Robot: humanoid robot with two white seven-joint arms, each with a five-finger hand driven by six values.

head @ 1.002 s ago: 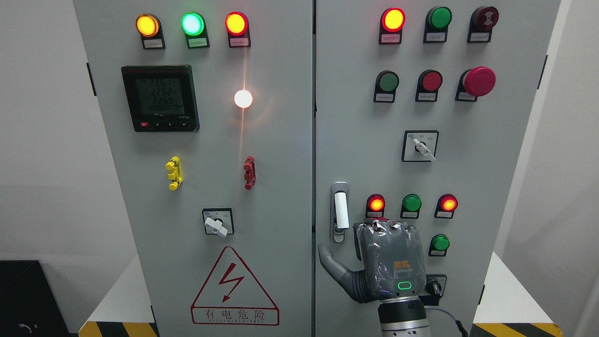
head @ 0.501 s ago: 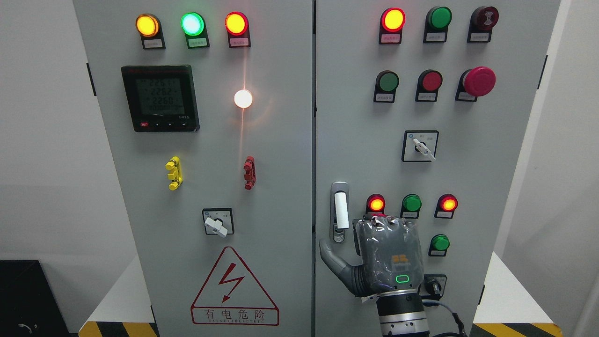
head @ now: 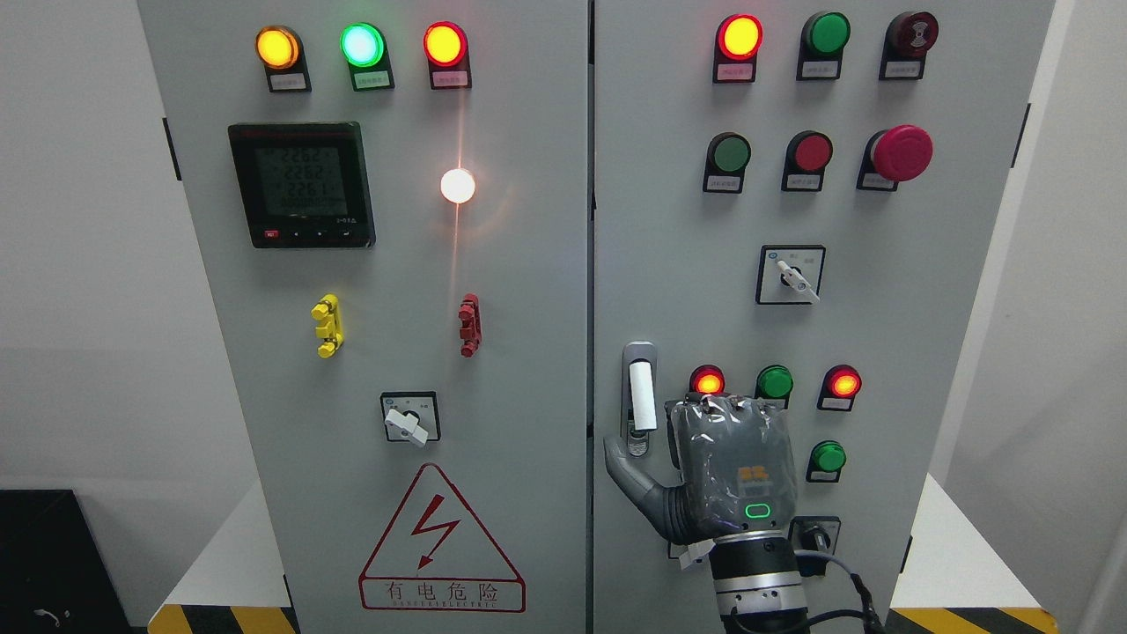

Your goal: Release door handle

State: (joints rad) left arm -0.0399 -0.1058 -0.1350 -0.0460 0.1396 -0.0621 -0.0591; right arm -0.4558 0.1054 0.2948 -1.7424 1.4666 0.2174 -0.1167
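Head view shows the door handle (head: 642, 396), a stiff upright lever with a white grip, at lower centre-right of the frame, best gripped round that grip, while the right hand (head: 726, 471) beside it has its fingers curled, holding nothing.

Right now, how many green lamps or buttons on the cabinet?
5. Left door: lit top-row lamp. Right door: top-row green, second-row green, lower-row green, lowest green beside the right hand, which may hide more.
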